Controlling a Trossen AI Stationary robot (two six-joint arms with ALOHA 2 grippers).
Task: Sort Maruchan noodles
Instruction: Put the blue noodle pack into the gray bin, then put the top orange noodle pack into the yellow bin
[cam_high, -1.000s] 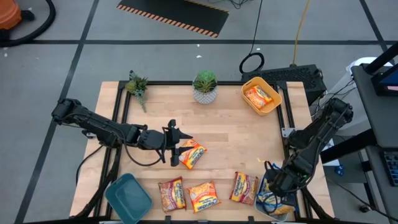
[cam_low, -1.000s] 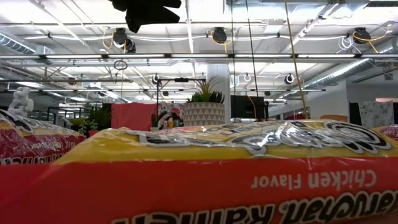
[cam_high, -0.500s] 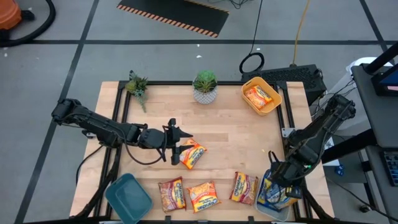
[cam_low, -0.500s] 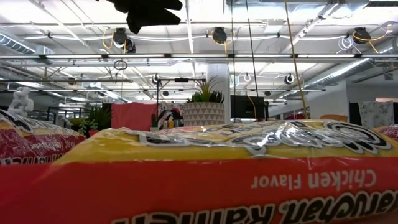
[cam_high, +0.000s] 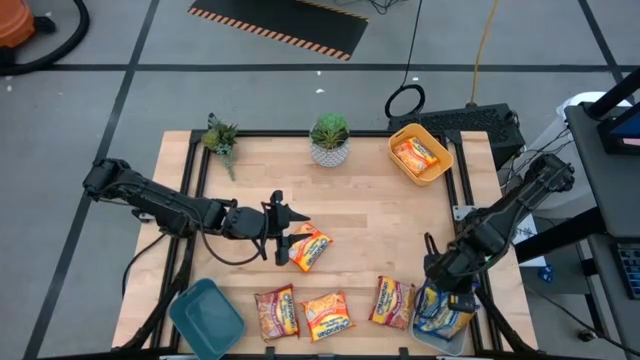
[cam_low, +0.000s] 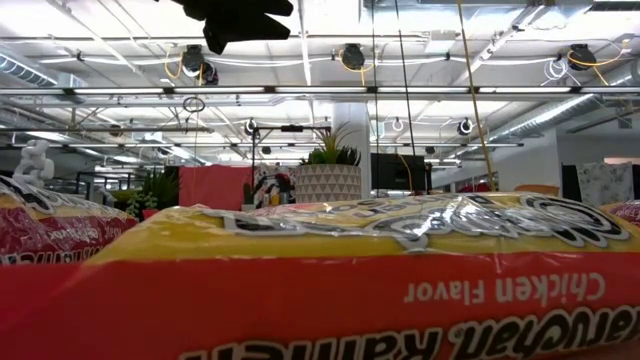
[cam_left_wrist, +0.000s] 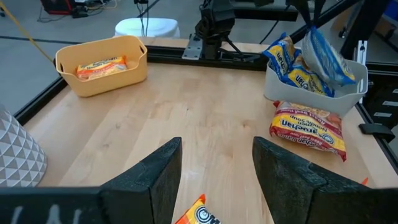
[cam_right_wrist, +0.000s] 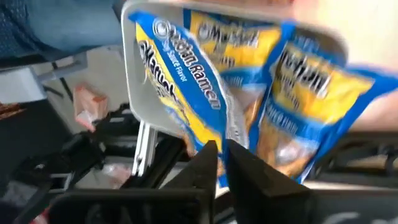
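Here the right end effector (cam_high: 447, 290) hangs over the pale bin (cam_high: 440, 335) at the near right corner of the worktop (cam_high: 370, 215), its fingers nearly together; whether it grips a blue-and-yellow packet (cam_right_wrist: 186, 87) I cannot tell. The left end effector (cam_high: 283, 232) stands half open and empty beside an orange packet (cam_high: 308, 246) at mid-worktop.
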